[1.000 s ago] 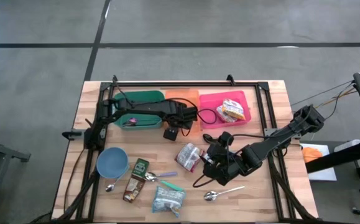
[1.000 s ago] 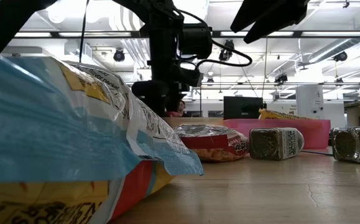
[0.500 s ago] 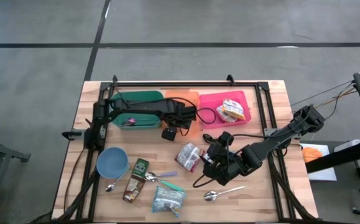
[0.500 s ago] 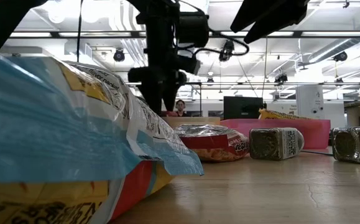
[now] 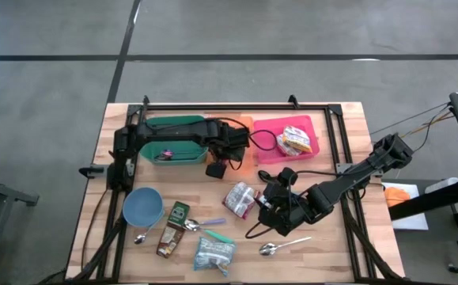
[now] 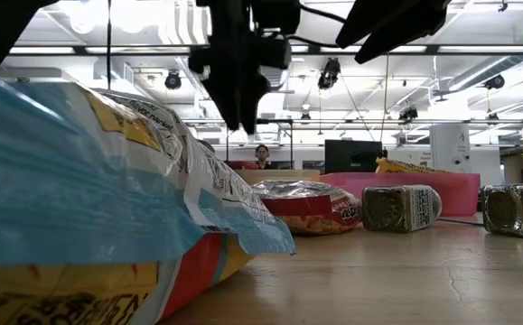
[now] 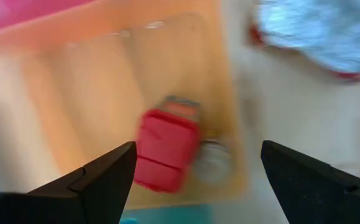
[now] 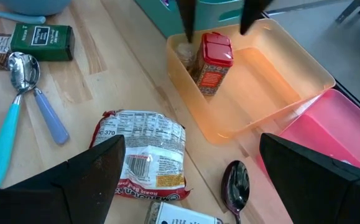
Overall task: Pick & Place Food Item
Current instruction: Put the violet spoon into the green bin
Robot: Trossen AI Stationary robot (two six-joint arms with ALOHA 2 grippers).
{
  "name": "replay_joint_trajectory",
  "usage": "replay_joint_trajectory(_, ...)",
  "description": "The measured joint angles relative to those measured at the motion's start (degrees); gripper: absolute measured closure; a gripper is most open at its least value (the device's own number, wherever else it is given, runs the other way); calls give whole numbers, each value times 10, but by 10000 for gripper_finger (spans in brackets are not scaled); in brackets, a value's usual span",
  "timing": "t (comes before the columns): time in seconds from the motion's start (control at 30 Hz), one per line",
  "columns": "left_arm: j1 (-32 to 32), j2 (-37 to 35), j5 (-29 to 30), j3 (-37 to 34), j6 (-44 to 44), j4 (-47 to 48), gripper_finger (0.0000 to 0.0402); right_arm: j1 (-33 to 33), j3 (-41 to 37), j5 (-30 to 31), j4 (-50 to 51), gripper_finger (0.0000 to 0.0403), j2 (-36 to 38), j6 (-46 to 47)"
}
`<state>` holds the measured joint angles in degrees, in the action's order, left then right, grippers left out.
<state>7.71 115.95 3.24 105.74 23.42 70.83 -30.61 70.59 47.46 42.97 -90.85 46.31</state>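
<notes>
A small jar with a red lid (image 8: 212, 61) stands upright on the floor of the orange tray (image 8: 273, 93), close to its corner. In the left wrist view the jar (image 7: 166, 149) shows from above. My left gripper (image 7: 198, 147) hangs open straight over it, fingers (image 8: 189, 18) pointing down and clear of the lid. It shows over the orange tray in the high view (image 5: 230, 149) and in the low view (image 6: 237, 108). My right gripper (image 8: 192, 140) waits open over the table's middle (image 5: 266, 206), near a silver snack bag (image 8: 139, 155).
A pink tray (image 5: 270, 125) with a yellow packet (image 5: 296, 140) sits right of the orange one, and a green tray (image 5: 183, 123) sits left of it. Near the front lie a blue bowl (image 5: 143, 206), a green packet (image 5: 179, 214), a bag (image 5: 213, 252) and spoons (image 5: 280, 247).
My left gripper has risen straight up from the orange tray, still open and pointing down. The red-lidded jar stays standing in the tray below it.
</notes>
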Motion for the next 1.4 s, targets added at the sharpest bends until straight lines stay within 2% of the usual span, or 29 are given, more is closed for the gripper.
replay_joint_trajectory(0.2, -1, -5, -146, 47, -45, 133, 59, 0, 0, 0, 0, 35, 0, 0)
replay_joint_trajectory(0.33, -5, -28, -274, 33, -49, 185, 59, 0, 0, 0, 0, 35, 0, -2)
replay_joint_trajectory(0.4, -12, -47, -318, 16, -53, 190, 59, 0, 0, -1, 0, 35, 0, -3)
replay_joint_trajectory(0.53, -28, -104, -342, -30, -61, 183, 59, 0, 0, -1, 0, 35, 0, -20)
replay_joint_trajectory(0.63, -41, -156, -348, -79, -97, 140, 59, 0, 1, -2, -1, 35, 0, -36)
replay_joint_trajectory(0.8, -59, -249, -346, -178, -165, 43, 59, 0, 2, -2, -3, 35, 0, -64)
replay_joint_trajectory(0.87, -63, -280, -324, -218, -201, 20, 59, 0, 2, -1, -4, 35, 0, -69)
replay_joint_trajectory(0.93, -68, -308, -266, -256, -270, 3, 59, 0, 2, -1, -4, 35, 0, -71)
replay_joint_trajectory(1.03, -74, -341, -124, -308, -473, 1, 59, 0, 3, 0, -4, 35, 0, -74)
replay_joint_trajectory(1.1, -77, -354, -73, -341, -588, 23, 59, 1, 6, 0, -5, 35, 0, -78)
replay_joint_trajectory(1.17, -92, -365, -67, -370, -648, 29, 59, 2, 13, 0, -5, 35, 0, -82)
replay_joint_trajectory(1.27, -128, -371, -78, -407, -695, 23, 59, 2, 22, 1, -5, 35, 1, -89)
replay_joint_trajectory(1.4, -179, -370, -78, -430, -700, -19, 59, 3, 26, 2, -11, 35, 0, -107)
